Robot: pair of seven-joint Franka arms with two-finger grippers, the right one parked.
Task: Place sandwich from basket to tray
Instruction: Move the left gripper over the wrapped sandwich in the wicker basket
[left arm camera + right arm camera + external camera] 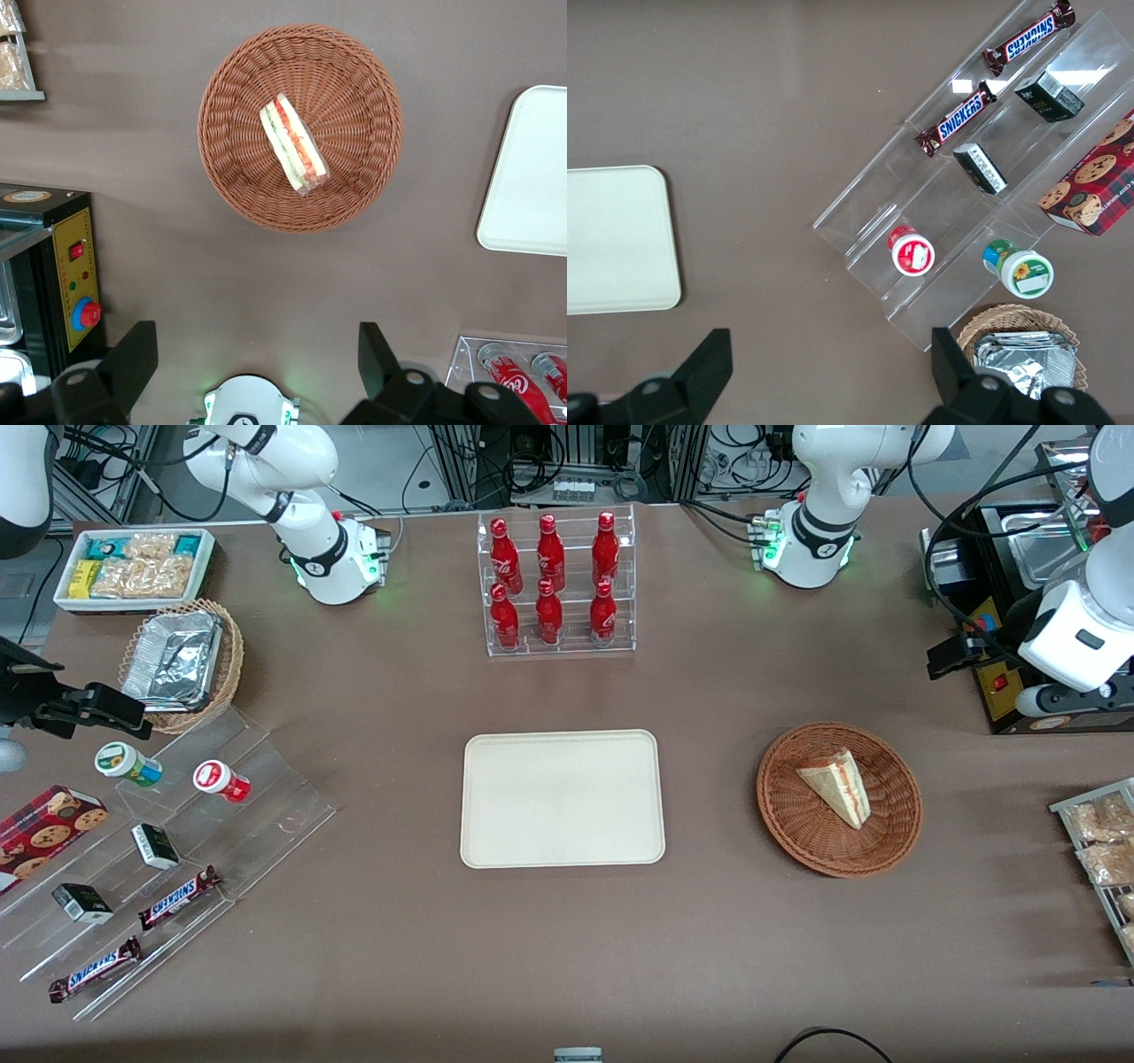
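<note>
The tray (527, 177) and gripper (257, 354) are cut off by edges.

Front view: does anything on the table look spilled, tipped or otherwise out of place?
Nothing stands out. The sandwich lies whole in the basket, the tray sits flat and bare beside it, and the left end effector hangs open above the table, clear of the basket.

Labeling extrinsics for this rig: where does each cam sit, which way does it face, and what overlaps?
Front view: high, facing the arms; sees the table, tray, basket, sandwich, both arm bases.
Left wrist view: on the working arm, looking down on the basket; the gripper hangs open high above the table.
Right wrist view: on the parked arm, looking down on the snack shelf; its own fingers show.
Shared: the tray appears in all three.
</note>
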